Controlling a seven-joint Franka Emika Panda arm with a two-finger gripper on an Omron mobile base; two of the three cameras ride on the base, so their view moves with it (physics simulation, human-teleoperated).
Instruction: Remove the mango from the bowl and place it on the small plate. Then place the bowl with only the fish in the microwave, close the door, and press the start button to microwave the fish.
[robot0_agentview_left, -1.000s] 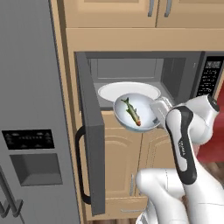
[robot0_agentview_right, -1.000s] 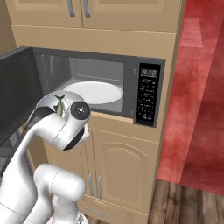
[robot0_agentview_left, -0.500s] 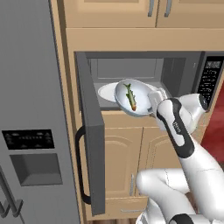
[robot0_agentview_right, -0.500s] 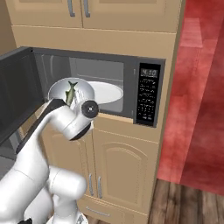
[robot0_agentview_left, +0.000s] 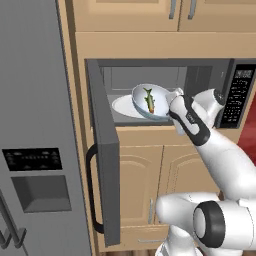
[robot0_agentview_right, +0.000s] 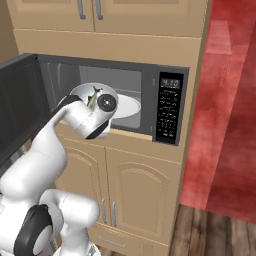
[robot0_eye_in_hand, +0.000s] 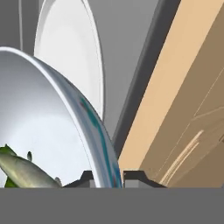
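One step looks done: the round glossy light-blue bowl (robot0_agentview_left: 151, 101) carries only the thin green-yellow fish (robot0_agentview_left: 149, 100), no mango. It's at the open grey microwave's (robot0_agentview_left: 210, 80) front edge, over the white turntable disc (robot0_agentview_left: 124, 106), rim clenched in the hand (robot0_eye_in_hand: 107, 177). Door and start left. Arm reaches forward, forearm raised.

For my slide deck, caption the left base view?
End effector holds glossy light-blue bowl with green-yellow fish at open microwave.

Home kitchen: built-in microwave (robot0_agentview_left: 165, 92), wooden cabinets (robot0_agentview_right: 135, 185), fridge (robot0_agentview_left: 35, 130).
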